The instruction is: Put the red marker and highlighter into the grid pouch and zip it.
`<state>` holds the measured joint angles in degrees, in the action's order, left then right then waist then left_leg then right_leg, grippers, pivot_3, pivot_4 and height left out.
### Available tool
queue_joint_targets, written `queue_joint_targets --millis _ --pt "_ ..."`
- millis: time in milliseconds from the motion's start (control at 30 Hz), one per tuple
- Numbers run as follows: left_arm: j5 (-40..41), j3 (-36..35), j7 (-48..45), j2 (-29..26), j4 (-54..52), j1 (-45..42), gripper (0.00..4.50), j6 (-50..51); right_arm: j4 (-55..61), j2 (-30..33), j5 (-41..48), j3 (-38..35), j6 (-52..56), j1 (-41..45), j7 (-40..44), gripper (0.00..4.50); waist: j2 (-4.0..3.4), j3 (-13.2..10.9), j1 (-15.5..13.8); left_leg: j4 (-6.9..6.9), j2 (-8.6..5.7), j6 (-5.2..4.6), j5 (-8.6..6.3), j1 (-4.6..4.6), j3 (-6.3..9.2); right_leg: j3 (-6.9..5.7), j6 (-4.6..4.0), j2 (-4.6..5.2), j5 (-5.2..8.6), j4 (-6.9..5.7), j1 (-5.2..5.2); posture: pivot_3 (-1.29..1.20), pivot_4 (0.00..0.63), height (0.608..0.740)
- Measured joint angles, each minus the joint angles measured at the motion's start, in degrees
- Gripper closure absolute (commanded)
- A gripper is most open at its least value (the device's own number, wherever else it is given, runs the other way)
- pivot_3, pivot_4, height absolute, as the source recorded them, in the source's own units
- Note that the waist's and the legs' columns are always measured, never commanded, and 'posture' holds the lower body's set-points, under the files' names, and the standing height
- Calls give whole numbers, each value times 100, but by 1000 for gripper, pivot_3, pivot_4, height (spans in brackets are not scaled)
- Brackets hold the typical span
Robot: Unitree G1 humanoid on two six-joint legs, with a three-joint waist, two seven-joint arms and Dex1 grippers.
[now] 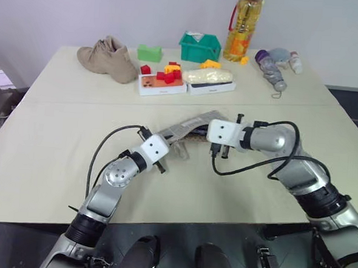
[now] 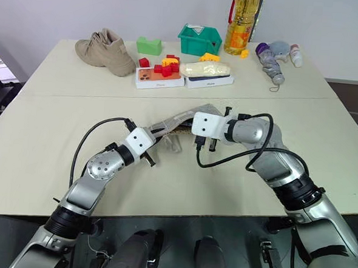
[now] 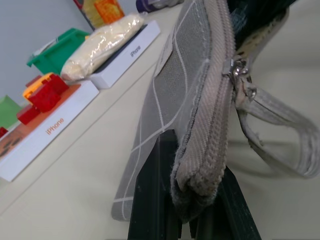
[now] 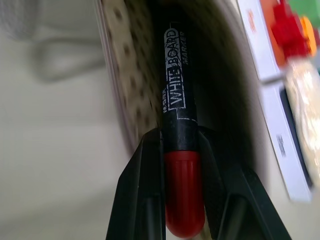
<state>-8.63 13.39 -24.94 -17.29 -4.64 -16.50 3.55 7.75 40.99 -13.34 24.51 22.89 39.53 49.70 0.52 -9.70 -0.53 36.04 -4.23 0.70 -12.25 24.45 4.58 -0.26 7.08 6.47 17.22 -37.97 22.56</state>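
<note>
Two grippers are at work on one grid pouch point(image 1: 188, 131) at the table's middle: its zipper edge is pinched in the left gripper point(image 3: 192, 220) so that the mouth is held open. One red marker point(image 4: 179, 150), clamped black end first in the right gripper point(image 4: 181, 160), is pointed into that opening. No highlighter can be made out.

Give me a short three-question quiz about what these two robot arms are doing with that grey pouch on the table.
1. True or false: the right gripper holds the red marker, its black end inside the grid pouch.
2. What does the left gripper pinch? A) shoe B) pouch end C) oil bottle
3. Fill in: the pouch's zipper is ____.

Key
1. True.
2. B, the zipper-edge end.
3. Open; the zipper pull sits partway along.
</note>
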Motion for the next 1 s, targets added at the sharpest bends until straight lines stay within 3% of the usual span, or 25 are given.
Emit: queue_joint_targets --millis 200,367,600,767,1000 --pt "-20 21 -13 2 0 1 4500 102 -44 -186 37 -42 -194 47 146 597 0 0 -12 2 -1 0 0 0 1 0 0 0 0 0 0 0 150 739" --pt "185 -169 24 154 -5 -26 4500 433 297 -185 851 -804 -67 -122 440 597 0 0 -17 2 0 0 0 0 2 0 0 0 0 0 -2 0 150 739" --pt "984 -640 -34 523 23 -726 4500 1804 1349 -185 2899 -2394 1443 -339 784 597 5 -1 -26 8 -1 -2 -1 0 8 -6 0 0 0 1 -11 0 150 739" --pt "1544 -995 24 847 222 -1334 4500 2915 1653 -485 3364 -2371 2112 -816 345 597 7 -2 15 6 1 -2 -1 -1 7 -5 0 -1 0 -4 -6 0 150 739" --pt "2060 -1118 109 1079 207 -1599 4500 3759 851 -1817 2916 -1916 2447 -766 -1354 597 6 -2 43 5 0 10 6 0 7 -2 0 -2 0 -8 0 0 150 739"
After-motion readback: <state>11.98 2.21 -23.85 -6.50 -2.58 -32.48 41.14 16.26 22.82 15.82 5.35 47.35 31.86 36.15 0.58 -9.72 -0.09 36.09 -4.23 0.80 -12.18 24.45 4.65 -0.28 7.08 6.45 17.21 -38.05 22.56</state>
